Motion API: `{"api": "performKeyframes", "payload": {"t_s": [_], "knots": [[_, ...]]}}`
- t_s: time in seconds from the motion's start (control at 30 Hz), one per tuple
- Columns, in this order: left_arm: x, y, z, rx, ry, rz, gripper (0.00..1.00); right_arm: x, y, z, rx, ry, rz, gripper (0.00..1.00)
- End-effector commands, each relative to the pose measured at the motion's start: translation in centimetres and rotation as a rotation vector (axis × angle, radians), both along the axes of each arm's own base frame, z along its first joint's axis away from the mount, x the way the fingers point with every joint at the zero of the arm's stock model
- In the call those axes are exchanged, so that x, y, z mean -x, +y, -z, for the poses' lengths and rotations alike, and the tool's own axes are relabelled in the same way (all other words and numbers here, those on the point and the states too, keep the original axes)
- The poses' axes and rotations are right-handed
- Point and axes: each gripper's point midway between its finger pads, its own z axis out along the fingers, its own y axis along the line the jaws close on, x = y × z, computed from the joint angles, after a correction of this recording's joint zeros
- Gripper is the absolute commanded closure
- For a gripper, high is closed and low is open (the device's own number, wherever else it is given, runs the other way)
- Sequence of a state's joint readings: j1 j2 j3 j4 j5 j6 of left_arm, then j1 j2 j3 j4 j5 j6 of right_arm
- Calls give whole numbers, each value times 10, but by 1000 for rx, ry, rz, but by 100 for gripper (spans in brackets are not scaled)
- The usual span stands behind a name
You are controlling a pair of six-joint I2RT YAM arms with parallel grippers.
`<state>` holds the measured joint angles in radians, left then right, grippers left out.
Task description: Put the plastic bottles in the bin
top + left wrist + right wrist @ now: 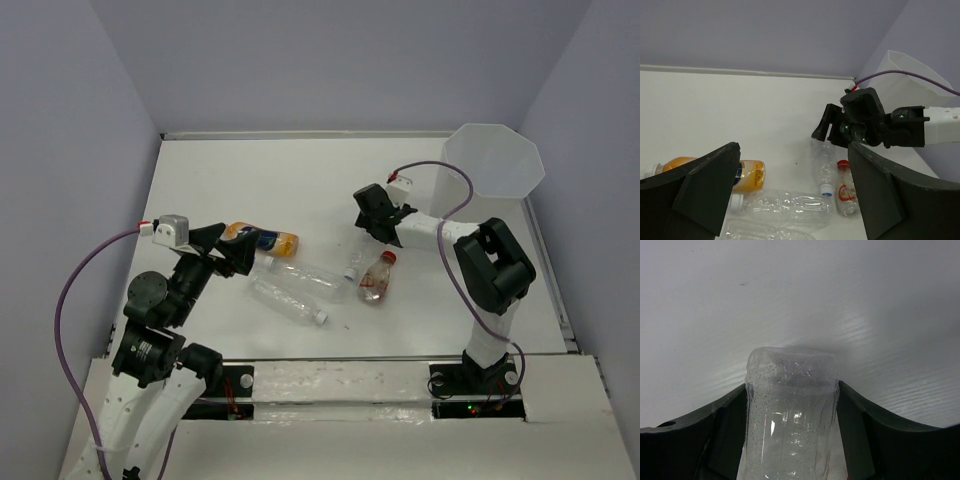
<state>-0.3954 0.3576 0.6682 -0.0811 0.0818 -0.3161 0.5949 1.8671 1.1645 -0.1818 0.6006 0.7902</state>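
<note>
While the left hand (794,150) hangs with its fingers spread wide and nothing between them, the right hand (378,225) is clamped on a clear bottle (790,410), one finger pressed against each side of its body near the base end. That bottle sits near the middle of the bench (260,180), its cap pointing toward the near edge, just beside a red-capped bottle (378,280) that lies to its right. Whether it is off the surface or resting on it I cannot tell. An orange bottle (265,239) with a dark label lies on its side just in front of the left hand, and two crinkled clear bottles (305,271) lie side by side between it and the near edge, the nearer one (288,302) ending in a white cap. At the far right corner the bin (495,190) stands upright, well apart from all the bottles, with the right arm's purple cable looping in front of it.
</note>
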Motion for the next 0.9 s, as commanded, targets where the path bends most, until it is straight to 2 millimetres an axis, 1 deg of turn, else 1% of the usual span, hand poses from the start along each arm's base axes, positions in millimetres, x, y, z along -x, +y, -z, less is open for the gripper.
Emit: {"api": "performKeyframes", "payload": {"t_s": [0.0,0.07,0.1,0.17,0.2,0.23,0.27,0.3,0.33,0.37,0.4,0.43,0.5,0.53,0.57,0.6,0.63,0.67,0.7,0.73,0.77,0.8,0.83,0.87], "knots": [[1,-1,-19,16,-44,9,1,-28,13,-33,-72,-108,25,42],[-1,-2,-17,13,-37,9,1,-33,13,-56,-81,-159,31,44],[-2,-2,-16,12,-34,10,1,-40,13,-83,-77,-217,20,45],[-2,-3,-16,9,-34,13,1,-46,11,-115,-63,-284,9,45],[-3,-3,-15,4,-31,10,1,-52,11,-141,-66,-352,7,45],[-4,0,-15,5,-31,-6,1,-53,7,-158,0,-382,-37,45],[-4,1,-15,5,-30,-12,1,-55,5,-179,14,-436,-52,46],[-3,2,-16,8,-34,-15,1,-53,2,-216,0,-524,-56,46],[-3,2,-17,9,-37,-13,1,-52,0,-237,50,-559,-99,46],[-3,1,-17,11,-34,-11,1,-45,-3,-268,41,-615,-115,46],[-3,1,-17,11,-34,-10,1,-41,-5,-288,41,-651,-127,47],[-4,1,-17,12,-34,-8,1,-36,-6,-317,51,-701,-150,47],[-5,1,-16,9,-32,-11,1,-23,-17,-361,58,-777,-149,47],[-5,2,-16,9,-32,-14,1,-11,-33,-390,76,-823,-109,47],[-5,2,-15,7,-30,-13,1,-1,-48,-428,134,-878,-80,47],[-5,2,-16,6,-32,-16,1,8,-62,-451,162,-909,-33,47],[-5,3,-15,4,-31,-21,1,12,-91,-468,273,-907,35,47],[-5,3,-16,6,-33,-19,1,21,-108,-497,297,-948,85,47],[-4,3,-17,7,-36,-18,1,25,-124,-508,335,-957,132,47],[-3,3,-18,10,-40,-15,1,25,-142,-518,414,-958,192,47],[-3,3,-18,11,-39,-11,1,25,-174,-527,472,-960,282,47],[-2,3,-19,11,-43,-10,1,29,-193,-539,486,-1005,361,47],[-2,3,-18,10,-42,-10,1,27,-212,-534,575,-952,432,47],[-2,3,-17,9,-40,-10,1,29,-243,-534,632,-927,526,47]]}}
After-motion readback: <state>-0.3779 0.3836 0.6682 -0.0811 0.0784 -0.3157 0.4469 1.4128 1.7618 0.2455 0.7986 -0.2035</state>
